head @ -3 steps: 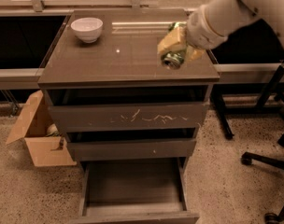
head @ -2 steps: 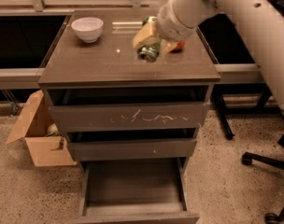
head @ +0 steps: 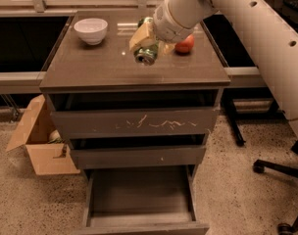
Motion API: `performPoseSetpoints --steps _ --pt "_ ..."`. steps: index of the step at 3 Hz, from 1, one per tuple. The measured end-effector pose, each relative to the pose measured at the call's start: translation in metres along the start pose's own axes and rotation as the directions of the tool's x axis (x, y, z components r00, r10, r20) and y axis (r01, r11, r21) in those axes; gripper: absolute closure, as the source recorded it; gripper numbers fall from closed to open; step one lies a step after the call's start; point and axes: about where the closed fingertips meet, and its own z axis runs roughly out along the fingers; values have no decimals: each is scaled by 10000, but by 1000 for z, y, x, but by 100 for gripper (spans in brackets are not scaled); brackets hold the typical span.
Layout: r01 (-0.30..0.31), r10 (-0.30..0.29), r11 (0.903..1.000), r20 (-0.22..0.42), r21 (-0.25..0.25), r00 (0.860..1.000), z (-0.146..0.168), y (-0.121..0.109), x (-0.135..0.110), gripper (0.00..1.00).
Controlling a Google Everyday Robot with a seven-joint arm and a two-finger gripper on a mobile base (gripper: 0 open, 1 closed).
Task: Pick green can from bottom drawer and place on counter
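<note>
My gripper point(head: 147, 42) is over the middle of the counter point(head: 90, 67), shut on the green can point(head: 146, 56). The can lies tilted in the yellowish fingers point(head: 140, 36), its silver end facing the camera, just above the counter top. It hangs clear of the surface. The bottom drawer point(head: 139, 199) stands pulled open below, its floor bare. The white arm comes in from the upper right.
A white bowl point(head: 91, 30) sits at the counter's back left. A red apple point(head: 185, 44) sits at the back right, just right of the gripper. The top drawer point(head: 134, 123) has white scratches. A cardboard box point(head: 38, 143) stands left of the cabinet; chair legs point(head: 276, 168) are on the right.
The gripper has carried the can leftward from the counter's right edge to its middle, passing in front of the red apple, which now shows.
</note>
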Motion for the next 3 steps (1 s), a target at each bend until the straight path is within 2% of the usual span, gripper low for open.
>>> performPoseSetpoints --steps 1,2,3 --pt "18 -15 9995 93 -318 10000 6 -7 12 100" --pt "-228 260 9951 325 -960 9991 19 -15 36 100" --pt "-410 481 9898 495 -1363 9976 36 -23 55 100"
